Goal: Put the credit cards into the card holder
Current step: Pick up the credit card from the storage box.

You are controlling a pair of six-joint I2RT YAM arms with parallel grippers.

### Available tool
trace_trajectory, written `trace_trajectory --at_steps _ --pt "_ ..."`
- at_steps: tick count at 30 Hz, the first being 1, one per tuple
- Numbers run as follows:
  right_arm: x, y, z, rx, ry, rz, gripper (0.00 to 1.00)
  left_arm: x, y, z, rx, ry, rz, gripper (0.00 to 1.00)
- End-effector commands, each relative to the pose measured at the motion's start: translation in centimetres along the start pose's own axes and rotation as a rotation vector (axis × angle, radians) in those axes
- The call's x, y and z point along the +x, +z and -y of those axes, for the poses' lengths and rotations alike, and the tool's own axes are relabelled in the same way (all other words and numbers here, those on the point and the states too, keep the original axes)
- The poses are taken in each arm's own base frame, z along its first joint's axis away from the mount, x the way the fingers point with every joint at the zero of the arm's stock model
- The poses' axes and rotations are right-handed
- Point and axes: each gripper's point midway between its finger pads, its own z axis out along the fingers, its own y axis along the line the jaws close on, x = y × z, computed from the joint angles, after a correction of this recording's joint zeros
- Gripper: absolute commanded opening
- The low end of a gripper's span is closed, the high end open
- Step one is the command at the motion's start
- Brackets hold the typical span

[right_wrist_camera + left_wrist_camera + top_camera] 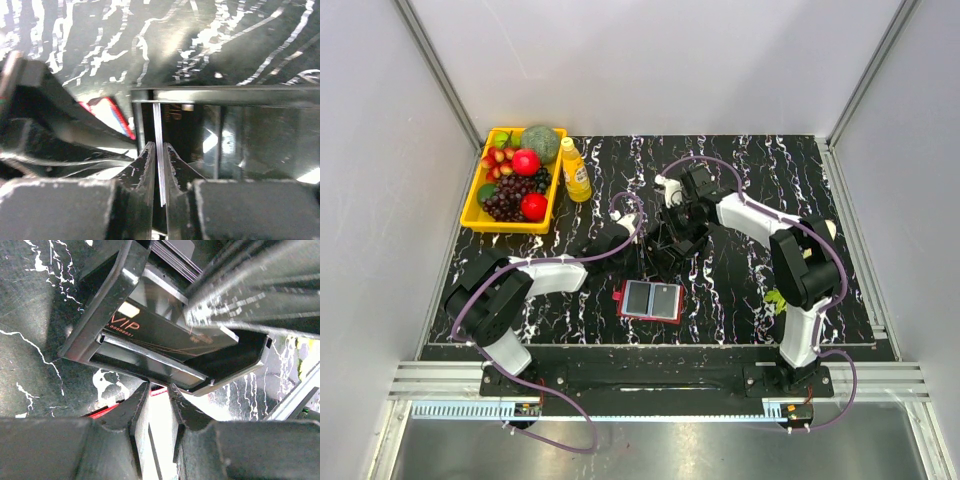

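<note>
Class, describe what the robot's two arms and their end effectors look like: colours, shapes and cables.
The left arm and right arm have white links with bulky black joints. Purple cables loop along both. The left end effector and right end effector are black, each with two tapering fingers.

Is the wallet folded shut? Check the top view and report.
No, the wallet lies opened flat, its two pale panels side by side and facing up.
</note>
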Motion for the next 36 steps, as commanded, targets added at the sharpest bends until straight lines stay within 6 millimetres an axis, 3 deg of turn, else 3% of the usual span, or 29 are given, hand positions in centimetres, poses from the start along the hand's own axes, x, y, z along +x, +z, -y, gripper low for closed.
trace_trajectory --at_steps 1,5,7,12,18,19,22,26,27,29,31,32,36 --pt "-0.6 -1.5 -4.7 -0.185 -0.034 0.018 0.20 -3.3 -0.2 2.5 0.069 0.017 0.087 0.24" --pt "0.2 -0.9 -4.2 -0.157 -0.020 -0.010 0.24 -3.2 -0.2 2.5 0.071 0.017 0.088 0.24" --pt "0.6 -0.9 -5.0 -0.203 -0.023 -0.024 0.25 -3.3 -0.2 2.5 0.071 0.016 0.088 0.24" --pt "0.9 -0.2 -3.4 -0.085 -0.030 -0.037 0.28 -3.2 -0.1 2.4 0.067 0.014 0.086 0.24" --pt "0.8 -0.1 -3.6 -0.103 -0.025 -0.043 0.32 -3.1 -0.1 2.3 0.064 0.013 0.086 0.24" --pt "0.8 -0.1 -3.8 -0.110 -0.024 -0.045 0.31 -3.2 -0.1 2.3 0.067 0.013 0.085 0.25" --pt "0.8 -0.3 -4.2 -0.132 -0.017 -0.044 0.10 -3.0 -0.2 2.2 0.064 0.011 0.084 0.24" --pt "0.5 -0.7 -4.9 -0.157 -0.023 -0.029 0.15 -3.1 -0.3 2.1 0.059 0.012 0.088 0.24" --pt "0.3 -0.9 -5.1 -0.167 -0.031 -0.017 0.21 -3.1 -0.3 2.1 0.059 0.010 0.090 0.24" --pt "0.1 -1.1 -5.4 -0.179 -0.036 -0.009 0.14 -3.0 -0.4 2.1 0.058 0.011 0.089 0.24" --pt "0.1 -1.0 -5.3 -0.166 -0.009 -0.011 0.16 -3.1 -0.4 2.1 0.062 0.009 0.090 0.24" --pt "0.0 -1.1 -5.4 -0.171 -0.014 -0.010 0.08 -3.0 -0.4 2.2 0.061 0.011 0.088 0.24" --pt "0.1 -0.9 -5.3 -0.169 -0.008 -0.013 0.00 -3.0 -0.4 2.2 0.061 0.010 0.088 0.24"
